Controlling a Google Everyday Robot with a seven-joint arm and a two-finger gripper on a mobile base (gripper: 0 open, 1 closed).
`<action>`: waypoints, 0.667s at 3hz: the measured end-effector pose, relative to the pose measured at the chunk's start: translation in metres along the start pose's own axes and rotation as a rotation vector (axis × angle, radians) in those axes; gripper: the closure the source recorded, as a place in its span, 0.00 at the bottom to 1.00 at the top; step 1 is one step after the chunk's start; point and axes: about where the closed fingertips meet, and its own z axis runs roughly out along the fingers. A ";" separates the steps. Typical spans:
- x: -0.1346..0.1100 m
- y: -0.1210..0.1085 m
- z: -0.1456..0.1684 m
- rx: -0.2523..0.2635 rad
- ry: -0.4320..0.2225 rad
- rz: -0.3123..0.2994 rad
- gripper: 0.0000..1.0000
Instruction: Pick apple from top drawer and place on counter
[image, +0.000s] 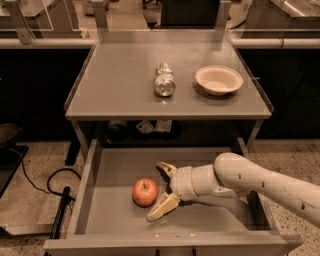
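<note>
Where the top drawer (115, 165) is pulled out beneath the counter (120, 85), the apple (145, 192) is seen on its grey bottom, left of centre; the gripper (155, 192) is held just beside it on the right, fingers (162, 207) spread wide, nothing gripped; the apple lies at their mouth.

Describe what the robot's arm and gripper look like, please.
The arm is a thick, smooth, off-white tube with a few small dark dots along it and a ringed cylindrical wrist. The gripper, in the drawer beside the apple, has two tapered, yellowish-tan fingers. No cables show on it.
</note>
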 end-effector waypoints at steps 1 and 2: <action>-0.014 0.001 -0.003 -0.001 -0.011 -0.028 0.00; -0.030 0.009 -0.002 0.004 -0.015 -0.054 0.00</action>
